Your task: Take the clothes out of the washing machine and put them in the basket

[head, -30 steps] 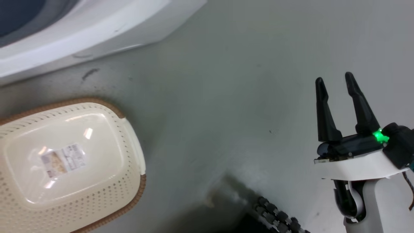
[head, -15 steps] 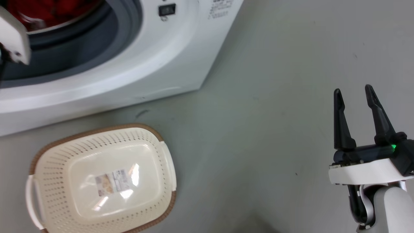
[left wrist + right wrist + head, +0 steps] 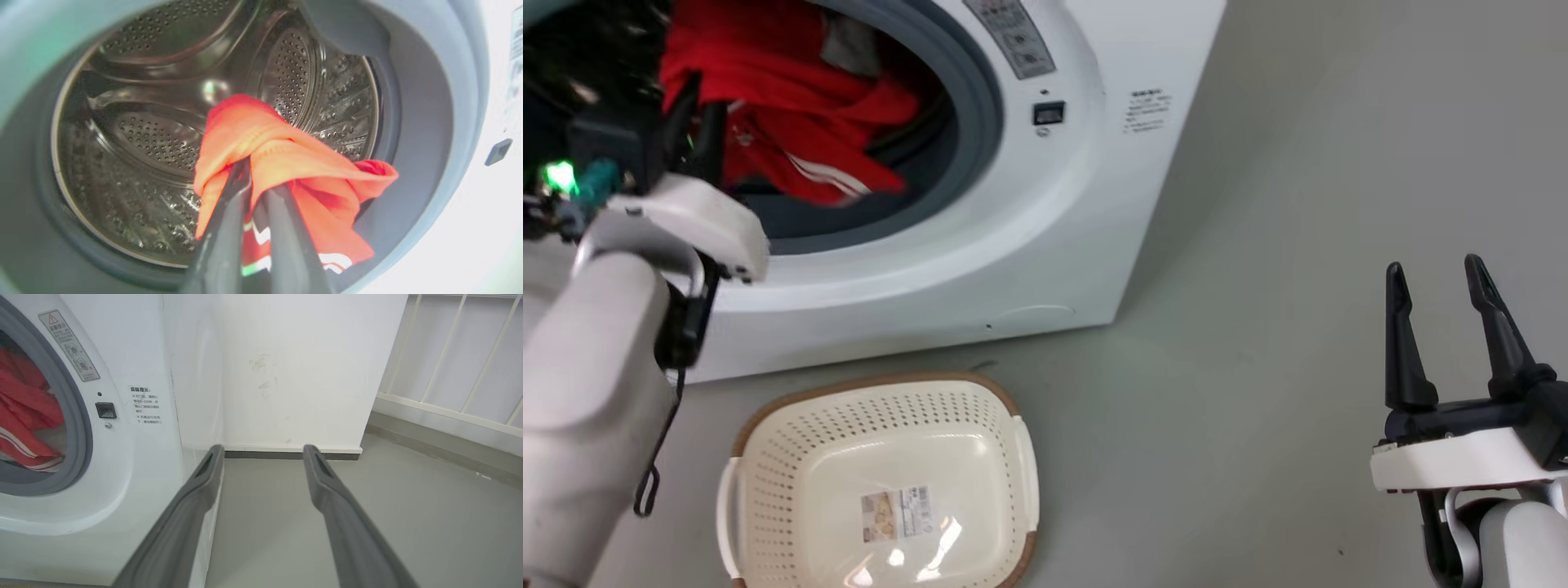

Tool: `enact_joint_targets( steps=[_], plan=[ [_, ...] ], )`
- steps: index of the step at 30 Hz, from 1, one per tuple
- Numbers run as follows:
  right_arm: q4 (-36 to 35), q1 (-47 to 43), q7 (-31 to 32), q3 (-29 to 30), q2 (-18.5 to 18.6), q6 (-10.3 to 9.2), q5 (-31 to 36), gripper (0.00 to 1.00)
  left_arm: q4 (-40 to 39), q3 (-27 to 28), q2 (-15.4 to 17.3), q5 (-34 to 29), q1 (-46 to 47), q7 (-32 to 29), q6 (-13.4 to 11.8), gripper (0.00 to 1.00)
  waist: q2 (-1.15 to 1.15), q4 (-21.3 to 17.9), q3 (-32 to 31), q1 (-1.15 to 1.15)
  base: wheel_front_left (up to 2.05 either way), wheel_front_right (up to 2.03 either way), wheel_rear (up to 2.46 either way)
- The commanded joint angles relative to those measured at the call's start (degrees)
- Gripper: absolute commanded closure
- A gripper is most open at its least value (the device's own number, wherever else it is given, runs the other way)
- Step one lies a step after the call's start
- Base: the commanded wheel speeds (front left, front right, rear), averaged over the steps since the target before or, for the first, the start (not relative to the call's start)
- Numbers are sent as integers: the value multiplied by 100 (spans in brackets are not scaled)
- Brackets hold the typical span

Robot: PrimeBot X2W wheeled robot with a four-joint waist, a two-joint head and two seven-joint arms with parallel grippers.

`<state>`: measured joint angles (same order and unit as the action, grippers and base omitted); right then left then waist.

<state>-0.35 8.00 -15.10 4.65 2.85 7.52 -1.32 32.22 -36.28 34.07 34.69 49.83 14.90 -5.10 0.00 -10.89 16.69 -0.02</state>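
The right end effector (image 3: 1435, 266) is hovering over the grey floor (image 3: 1258, 204) at the lower right of the head view; its two fingers are standing well apart and gripping nothing; its forearm is being cut off by the frame edge. The left forearm is rising from the lower left and reaching forward to the washing machine (image 3: 1045, 229); it is covering part of the white front panel. One basket (image 3: 882, 416) is sitting upright on the floor just in front of the machine, between the two arms; one paper label (image 3: 896, 513) is lying on its bottom; its near rim is being cut off by the lower edge.

The left end effector (image 3: 704, 106) is sitting at the door opening; in the left wrist view its two fingers (image 3: 220, 245) are pinching shut on a fold of the red clothes (image 3: 286, 155). The fabric is draping over the fingertips and hanging across the lower part of the grey door ring (image 3: 980, 106), with white trim showing beneath; whether this red mass is one garment or two cannot be told. Behind it, the perforated steel drum (image 3: 155, 139) is showing; beyond the machine, in the right wrist view, a white wall (image 3: 306, 367) and a pale railing (image 3: 461, 355) are standing.
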Motion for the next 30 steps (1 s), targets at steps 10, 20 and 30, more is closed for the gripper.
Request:
enact_joint_targets(
  steps=[10, 20, 30],
  plan=[
    [31, -273, -11, 132, 5, -6, 168, 0, -1997, 1158, -293, -729, -1661, 38, -359, 100, 0, 580, -665, 2, 0, 0, 0],
    [69, -460, -10, 138, 3, -6, 206, 0, -3153, 1708, -470, -731, -3162, 38, -262, 100, 0, 807, -823, 2, 0, 0, 0],
    [-40, -299, -10, 97, 3, -6, 326, 0, -2543, 1479, -709, -746, -3825, 38, -16, 100, 0, 901, -350, 2, 0, 0, 0]
  ],
)
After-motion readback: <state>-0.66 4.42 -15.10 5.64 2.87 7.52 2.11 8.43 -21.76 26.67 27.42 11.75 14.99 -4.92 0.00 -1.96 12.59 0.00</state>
